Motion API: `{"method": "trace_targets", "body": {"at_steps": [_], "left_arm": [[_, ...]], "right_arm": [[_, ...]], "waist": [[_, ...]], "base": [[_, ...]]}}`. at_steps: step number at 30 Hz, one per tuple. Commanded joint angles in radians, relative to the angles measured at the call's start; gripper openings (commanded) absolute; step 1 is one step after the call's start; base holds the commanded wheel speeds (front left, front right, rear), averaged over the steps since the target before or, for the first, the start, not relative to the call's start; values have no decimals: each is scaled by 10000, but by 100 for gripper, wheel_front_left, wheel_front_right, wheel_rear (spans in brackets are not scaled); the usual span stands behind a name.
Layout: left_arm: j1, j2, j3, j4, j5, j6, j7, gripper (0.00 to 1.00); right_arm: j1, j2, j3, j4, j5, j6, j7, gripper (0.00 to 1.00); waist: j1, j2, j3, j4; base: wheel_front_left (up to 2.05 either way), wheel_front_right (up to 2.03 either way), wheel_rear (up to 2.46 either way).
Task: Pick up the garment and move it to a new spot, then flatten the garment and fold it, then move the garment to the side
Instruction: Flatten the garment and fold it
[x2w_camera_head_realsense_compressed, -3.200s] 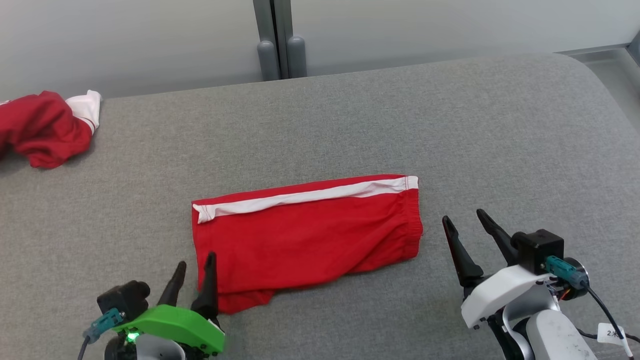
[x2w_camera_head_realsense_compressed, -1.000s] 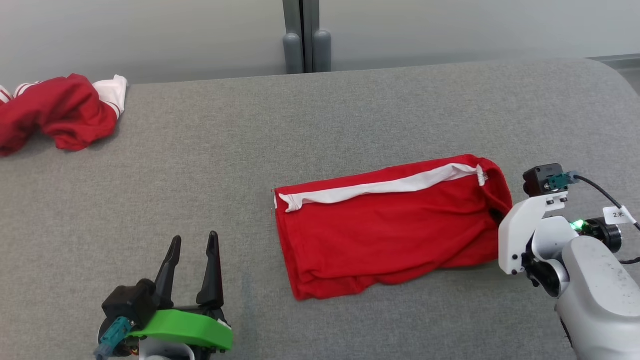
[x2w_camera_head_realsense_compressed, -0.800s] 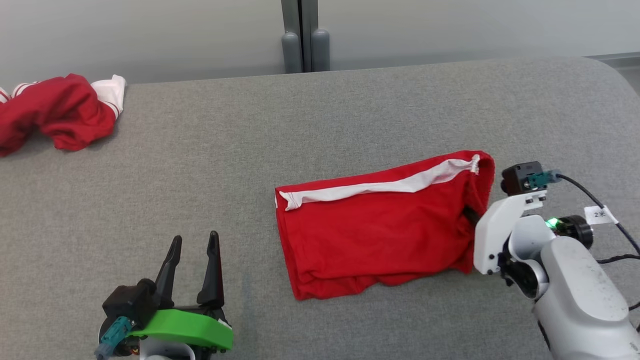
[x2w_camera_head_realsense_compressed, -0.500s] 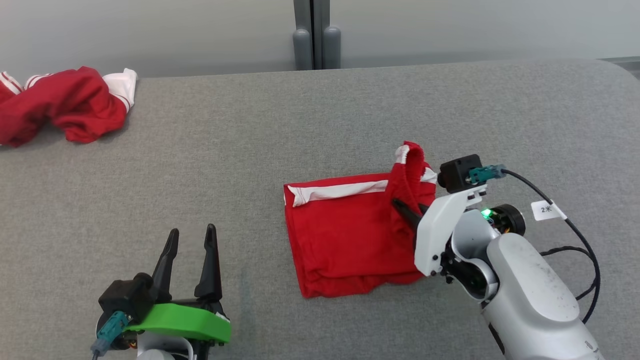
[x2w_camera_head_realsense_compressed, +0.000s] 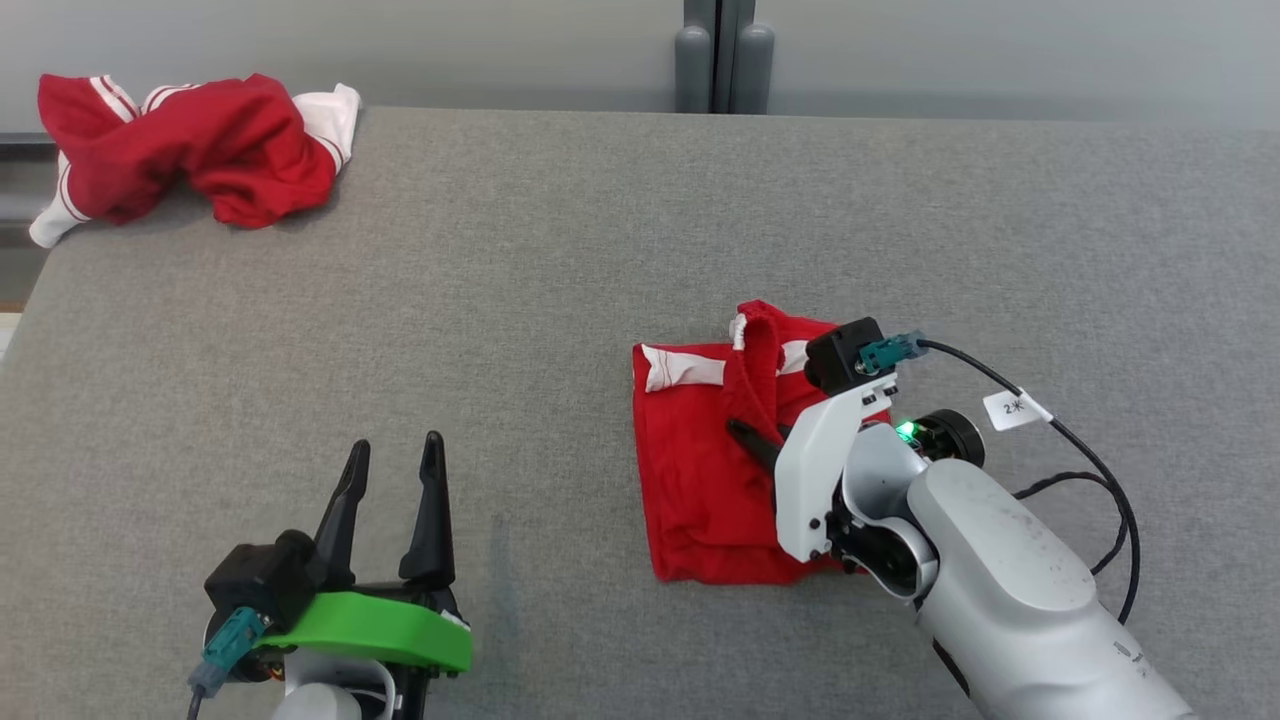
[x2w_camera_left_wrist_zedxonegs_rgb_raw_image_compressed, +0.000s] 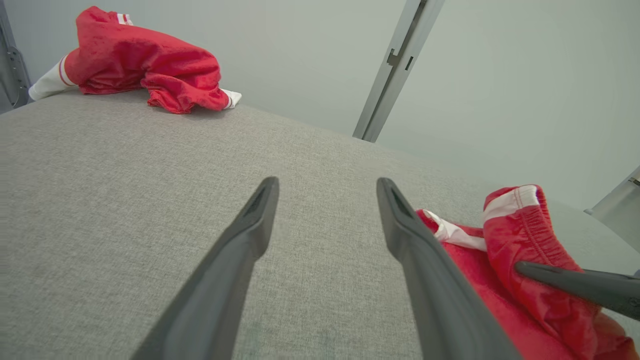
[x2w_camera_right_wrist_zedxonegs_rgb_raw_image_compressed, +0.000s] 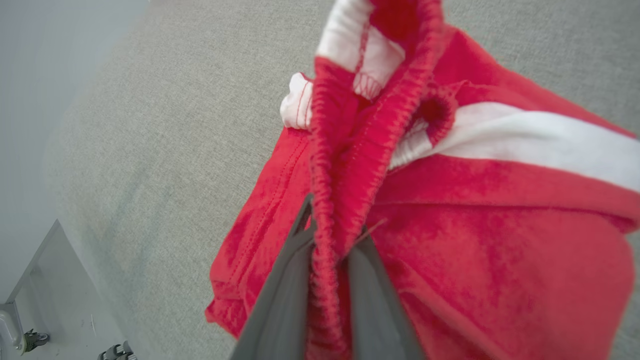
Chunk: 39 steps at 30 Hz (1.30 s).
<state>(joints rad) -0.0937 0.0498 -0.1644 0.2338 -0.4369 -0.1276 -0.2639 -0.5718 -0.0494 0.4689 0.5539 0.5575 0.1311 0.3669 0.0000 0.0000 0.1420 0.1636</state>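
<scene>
The garment (x2w_camera_head_realsense_compressed: 695, 480) is a pair of red shorts with a white side stripe, lying on the grey padded table (x2w_camera_head_realsense_compressed: 520, 260) right of centre. My right gripper (x2w_camera_head_realsense_compressed: 748, 433) is shut on its elastic waistband, which it holds raised and doubled back over the lower layer. In the right wrist view the two fingers pinch that red band (x2w_camera_right_wrist_zedxonegs_rgb_raw_image_compressed: 325, 235), and the white stripe (x2w_camera_right_wrist_zedxonegs_rgb_raw_image_compressed: 525, 140) runs off to the right. My left gripper (x2w_camera_head_realsense_compressed: 393, 455) is open and empty at the lower left, a good way from the cloth. The left wrist view shows its spread fingers (x2w_camera_left_wrist_zedxonegs_rgb_raw_image_compressed: 250, 235) and the lifted waistband (x2w_camera_left_wrist_zedxonegs_rgb_raw_image_compressed: 525, 220).
A second red and white garment (x2w_camera_head_realsense_compressed: 200, 140) lies crumpled at the table's far left corner. A grey post (x2w_camera_head_realsense_compressed: 722, 55) stands behind the far edge. The table's left edge (x2w_camera_head_realsense_compressed: 25, 300) is close to that corner. Bare grey surface lies between the two grippers.
My right gripper has carried the waistband end leftwards over the rest of the garment, halving its length. The head camera has also shifted. The left gripper stays open and has moved a little.
</scene>
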Motion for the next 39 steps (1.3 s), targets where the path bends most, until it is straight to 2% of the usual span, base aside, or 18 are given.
{"method": "trace_targets", "body": {"at_steps": [1, 2, 3, 4, 12, 17, 21, 29, 35, 39], "left_arm": [[-181, 17, 0, 18, -56, -35, -3, 100], [-195, 17, -14, 28, -67, -32, -3, 100], [-207, 17, -24, 37, -80, -27, -3, 100], [-217, 17, -41, 45, -93, -18, -3, 100], [-236, 17, -69, 38, 33, 25, -3, 100], [-435, 18, -286, 186, 110, 24, -3, 100], [-642, 19, -449, 391, 137, 63, -3, 100], [-555, 22, -355, 749, 132, 230, -5, 100], [-125, 24, 3, 833, -59, 305, -3, 100], [255, 28, 266, 749, -152, 355, -3, 100]], "right_arm": [[-160, -26, 132, 125, 110, -8, -120, 0], [-227, -26, 264, 271, 179, -8, -223, 24], [-288, -30, 381, 352, 234, -8, -331, 39], [-362, -27, 556, 423, 320, -8, -442, 100], [-642, -36, 1620, 268, 845, -8, -1479, 100], [-806, -32, 1385, 395, 38, -8, -2486, 100], [-714, -104, 732, 581, -1137, -8, -3625, 100], [155, -92, -1370, 764, -2950, -8, -5687, 100], [1456, -30, -3232, 224, -3836, -9, -6258, 100], [2341, -13, -3903, -666, -4016, -8, -6321, 100]], "waist": [[0, 0, 117, 149], [0, 0, 130, 173], [0, 0, 139, 188], [0, 0, 148, 198], [0, 0, 54, -56], [0, 0, -59, -347], [0, 0, -220, -640], [0, 0, -693, -1267], [0, 0, -1001, -1590], [0, 0, -1111, -1707]], "base": [[0, 0, 0], [0, 0, 0], [0, 0, 0], [0, 0, 0], [0, 0, 0], [0, 0, 0], [0, 0, 0], [0, 0, 0], [0, 0, 0], [0, 0, 0]]}}
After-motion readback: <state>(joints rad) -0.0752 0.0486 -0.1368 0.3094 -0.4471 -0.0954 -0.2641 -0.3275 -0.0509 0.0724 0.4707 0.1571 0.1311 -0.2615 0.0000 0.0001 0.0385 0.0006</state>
